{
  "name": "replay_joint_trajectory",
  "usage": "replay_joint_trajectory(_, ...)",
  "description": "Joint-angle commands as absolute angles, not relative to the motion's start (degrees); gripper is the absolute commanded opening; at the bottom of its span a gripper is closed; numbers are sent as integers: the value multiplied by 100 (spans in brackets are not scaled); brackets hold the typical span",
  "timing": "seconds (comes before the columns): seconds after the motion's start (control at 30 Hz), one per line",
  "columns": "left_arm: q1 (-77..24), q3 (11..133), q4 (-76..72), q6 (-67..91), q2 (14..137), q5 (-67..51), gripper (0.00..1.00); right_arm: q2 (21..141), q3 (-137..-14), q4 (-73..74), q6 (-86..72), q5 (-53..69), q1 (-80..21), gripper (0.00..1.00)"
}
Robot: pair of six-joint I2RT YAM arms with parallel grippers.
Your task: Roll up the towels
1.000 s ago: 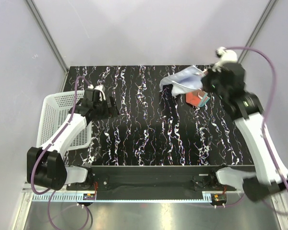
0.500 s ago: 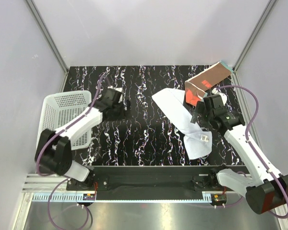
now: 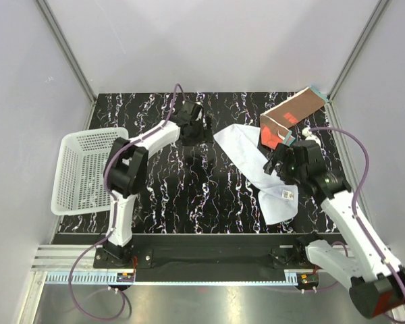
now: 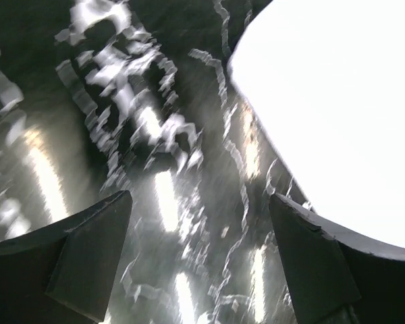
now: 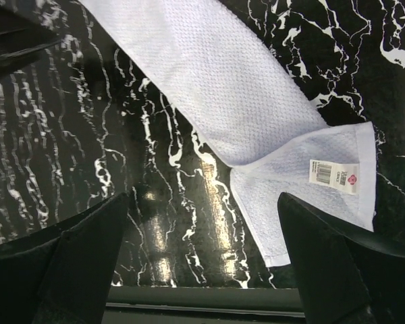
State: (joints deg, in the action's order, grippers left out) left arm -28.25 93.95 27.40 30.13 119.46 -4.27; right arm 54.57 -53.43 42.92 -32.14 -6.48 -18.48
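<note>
**Top view.** Two towels lie unrolled on the black marbled table (image 3: pixel 189 196). The white towel (image 3: pixel 255 169) is spread as a long strip running diagonally from the middle of the table towards its near right part. It bends partway along, and the nearer section carries a small sewn label (image 3: pixel 285 194). The rust-brown towel (image 3: pixel 293 111) sits at the far right corner of the table, its teal edge (image 3: pixel 316 90) farthest back and its red-orange patch (image 3: pixel 270 135) at the nearer end, just beside the white towel; contact between the two cannot be judged. The left gripper (image 3: pixel 197 129) reaches across to a spot near the far left corner of the white towel. The right gripper (image 3: pixel 278 164) hangs over the middle of the strip. A white perforated basket (image 3: pixel 71 138) stands at the left edge of the table, well apart from both towels.

**Left wrist view.** The left gripper (image 4: pixel 202 260) has its jaws spread wide with only bare tabletop between them. The white towel (image 4: pixel 337 115) appears overexposed at upper right, beyond the fingertips.

**Right wrist view.** The right gripper (image 5: pixel 202 266) is likewise released and empty. The white towel (image 5: pixel 236 88) lies flat below it, the label (image 5: pixel 334 176) facing up near the right finger (image 5: pixel 331 270).
</note>
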Motion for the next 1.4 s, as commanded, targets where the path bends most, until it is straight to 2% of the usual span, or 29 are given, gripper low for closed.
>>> replay_joint_trajectory(0.0, -2856, 10150, 2417, 3207, 12497, -1063, 87, 4791, -5098, 3762, -3489, -404, -1846, 100)
replay_joint_trajectory(0.37, -2874, 11689, 2302, 3673, 14000, -1582, 82, 4896, -5186, 4087, -3076, -509, -1846, 100)
replay_joint_trajectory(0.63, -2944, 11198, 1987, 3841, 13913, -1521, 69, 4922, -5142, 4192, -2944, -809, -1846, 100)
replay_joint_trajectory(0.67, -2944, 11119, 1969, 3841, 13913, -1503, 61, 4939, -5142, 4184, -2936, -800, -1854, 100)
replay_joint_trajectory(0.77, -2944, 11197, 1969, 3832, 14009, -1477, 49, 4992, -5142, 4166, -2997, -730, -1846, 100)
replay_joint_trajectory(0.87, -2944, 11337, 1951, 3832, 14132, -1450, 28, 5018, -5124, 4166, -3015, -694, -1846, 100)
replay_joint_trajectory(0.9, -2944, 11477, 1969, 3832, 14194, -1433, 15, 5019, -5124, 4175, -3015, -694, -1846, 100)
replay_joint_trajectory(0.97, -2944, 11619, 2004, 3832, 14229, -1389, 0, 5036, -5133, 4210, -3015, -703, -1846, 100)
replay_joint_trajectory(1.07, -2918, 11803, 2109, 3718, 14195, -1248, 0, 5019, -5133, 4254, -3050, -712, -1846, 100)
replay_joint_trajectory(1.2, -2822, 11410, 2110, 3604, 13477, -1029, 0, 5036, -5133, 4245, -3050, -598, -1846, 100)
replay_joint_trajectory(1.37, -2471, 9516, 2021, 3647, 12009, -590, 0, 5404, -5037, 4096, -2980, -203, -1846, 99)
